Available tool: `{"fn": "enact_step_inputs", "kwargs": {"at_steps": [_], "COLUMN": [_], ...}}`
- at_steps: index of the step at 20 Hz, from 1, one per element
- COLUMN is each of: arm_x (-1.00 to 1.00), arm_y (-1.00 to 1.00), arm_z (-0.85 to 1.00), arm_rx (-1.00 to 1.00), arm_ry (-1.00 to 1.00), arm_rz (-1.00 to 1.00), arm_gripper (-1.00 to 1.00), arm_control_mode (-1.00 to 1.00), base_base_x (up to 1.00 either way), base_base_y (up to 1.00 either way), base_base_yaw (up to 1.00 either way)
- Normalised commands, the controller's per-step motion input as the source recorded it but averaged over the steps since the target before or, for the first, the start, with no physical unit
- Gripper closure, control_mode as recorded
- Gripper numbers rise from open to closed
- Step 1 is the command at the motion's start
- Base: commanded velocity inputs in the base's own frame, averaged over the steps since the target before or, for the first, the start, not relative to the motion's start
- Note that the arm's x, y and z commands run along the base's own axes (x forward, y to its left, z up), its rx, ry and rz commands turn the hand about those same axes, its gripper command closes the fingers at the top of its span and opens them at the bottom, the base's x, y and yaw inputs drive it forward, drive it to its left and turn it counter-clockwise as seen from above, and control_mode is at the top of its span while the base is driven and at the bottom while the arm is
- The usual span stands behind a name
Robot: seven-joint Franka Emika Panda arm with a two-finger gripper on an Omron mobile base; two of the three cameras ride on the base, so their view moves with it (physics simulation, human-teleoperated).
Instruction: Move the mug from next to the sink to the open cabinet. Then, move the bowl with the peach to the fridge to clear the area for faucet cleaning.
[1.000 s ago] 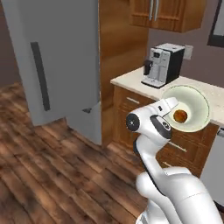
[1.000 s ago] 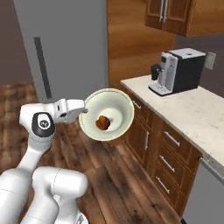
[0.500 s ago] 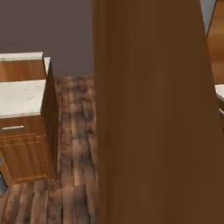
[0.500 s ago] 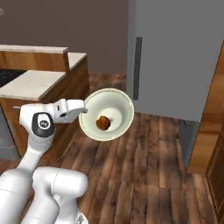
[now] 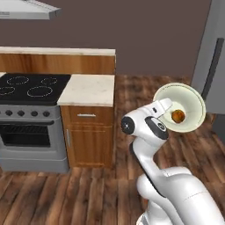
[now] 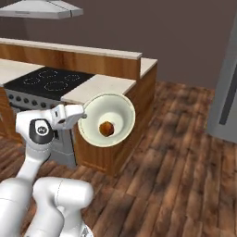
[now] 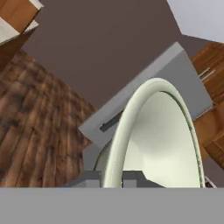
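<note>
Gripper [image 7: 113,178] clamps bowl [image 5: 184,100] rim, peach [image 5: 177,116] inside; stove [image 5: 30,90] and counter [image 5: 88,89] left of bowl, fridge [image 5: 212,66] right.

Fridge [image 5: 214,66] cut off by the right edge in both base views, top and far side unseen. Beside it, gripper's [image 7: 113,180] fingertips mostly hidden behind bowl [image 7: 157,135] rim. Stove [image 5: 30,118] cropped left. Peach hidden in hand view.

The pale cream-green bowl [image 5: 190,100] stood tipped on edge at right centre, the orange-brown peach [image 5: 177,115] resting inside.
</note>
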Motion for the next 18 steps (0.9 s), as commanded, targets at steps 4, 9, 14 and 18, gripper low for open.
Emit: {"fn": "enact_step_inputs", "kwargs": {"at_steps": [4,9,14,18], "arm_x": [0.00,0.00,0.00,0.00], "arm_y": [0.00,0.00,0.00,0.00], "arm_z": [0.00,0.00,0.00,0.00], "arm_rx": [0.00,0.00,0.00,0.00], "arm_ry": [0.00,0.00,0.00,0.00], "arm_rz": [0.00,0.00,0.00,0.00], "arm_gripper": [1.00,1.00,1.00,1.00], "arm_control_mode": [1.00,1.00,1.00,1.00], "base_base_x": [0.96,1.00,1.00,1.00], "base_base_y": [0.10,0.00,0.00,-0.01], "base_base_yaw": [0.07,-0.01,-0.02,-0.03]}}
